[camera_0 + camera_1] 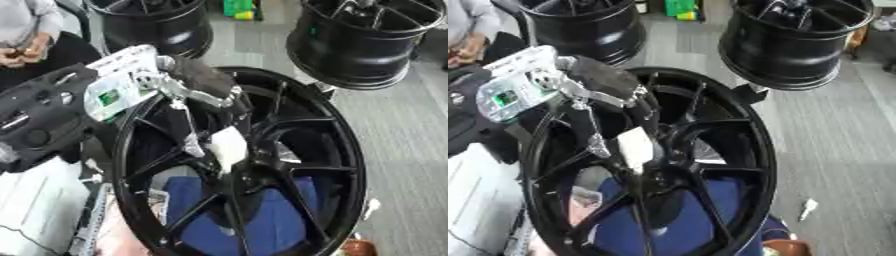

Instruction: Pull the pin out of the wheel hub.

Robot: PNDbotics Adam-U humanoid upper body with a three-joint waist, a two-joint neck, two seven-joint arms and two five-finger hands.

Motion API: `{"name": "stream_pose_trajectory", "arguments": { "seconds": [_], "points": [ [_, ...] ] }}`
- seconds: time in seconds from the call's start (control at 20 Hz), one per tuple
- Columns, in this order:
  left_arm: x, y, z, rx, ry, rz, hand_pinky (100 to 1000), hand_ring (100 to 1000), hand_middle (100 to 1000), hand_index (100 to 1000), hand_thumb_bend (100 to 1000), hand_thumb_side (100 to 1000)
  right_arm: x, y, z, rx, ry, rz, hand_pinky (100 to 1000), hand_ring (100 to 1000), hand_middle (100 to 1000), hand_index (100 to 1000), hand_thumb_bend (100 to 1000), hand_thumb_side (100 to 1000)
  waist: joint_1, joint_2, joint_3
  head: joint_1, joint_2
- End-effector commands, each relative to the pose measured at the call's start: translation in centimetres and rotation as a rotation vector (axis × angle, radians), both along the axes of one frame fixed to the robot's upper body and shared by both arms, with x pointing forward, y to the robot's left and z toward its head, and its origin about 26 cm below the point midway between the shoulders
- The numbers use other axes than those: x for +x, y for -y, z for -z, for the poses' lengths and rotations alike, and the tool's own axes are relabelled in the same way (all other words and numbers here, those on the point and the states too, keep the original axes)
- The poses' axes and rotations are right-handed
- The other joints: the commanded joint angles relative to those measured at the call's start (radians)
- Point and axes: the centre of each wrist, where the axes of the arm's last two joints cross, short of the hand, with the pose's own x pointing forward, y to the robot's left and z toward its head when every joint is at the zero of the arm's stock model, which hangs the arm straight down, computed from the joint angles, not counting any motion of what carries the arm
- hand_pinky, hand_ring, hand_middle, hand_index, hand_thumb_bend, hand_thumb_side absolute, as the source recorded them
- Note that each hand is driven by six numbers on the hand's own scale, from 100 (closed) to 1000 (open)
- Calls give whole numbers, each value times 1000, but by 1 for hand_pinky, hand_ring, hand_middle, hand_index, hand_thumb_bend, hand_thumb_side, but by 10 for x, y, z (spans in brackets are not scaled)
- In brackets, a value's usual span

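The big black wheel hub stands tilted in the middle of the floor, spokes fanning out from its centre, with blue fabric showing through the lower gaps. The robot's left hand comes in from the upper left of the wheel and reaches down across the spokes to the centre, where its fingers are bent around a pale, whitish piece sitting just above the centre bore. I take that for the pin, though its shape is hard to make out. Its long axis seems to point out of the wheel face, toward the hand, so the pull would run away from the centre along that line. The right hand is nowhere to be seen. Two more black rims sit well behind the wheel.
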Motion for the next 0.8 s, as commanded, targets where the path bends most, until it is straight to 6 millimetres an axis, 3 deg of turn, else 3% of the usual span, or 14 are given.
{"name": "stream_pose_trajectory", "arguments": {
  "seconds": [0.05,0.3,0.5,0.65,0.8],
  "points": [
    [0,-3,-19,212,50,257,644,602,502,641,255,109,-1,2,-8,-8,25,11,855,708,675,708,100,490,-3,-11,1,2,5],
    [-6,-3,-31,120,-3,245,577,489,372,516,139,100,-2,2,-7,10,25,31,855,708,675,708,100,512,-2,-10,1,2,5],
    [-6,-10,-43,34,-56,197,532,437,308,458,202,115,-2,3,-6,25,28,49,854,707,674,709,100,528,-3,-10,2,-1,5],
    [-5,-28,-60,-36,-36,122,525,426,286,429,269,134,-2,3,-5,30,30,51,855,708,674,709,100,527,-5,-10,5,-5,5],
    [0,-60,-82,-176,33,15,519,415,267,410,258,143,-3,3,-5,30,32,54,855,708,674,709,100,523,-6,-10,9,-10,5]
  ]
}}
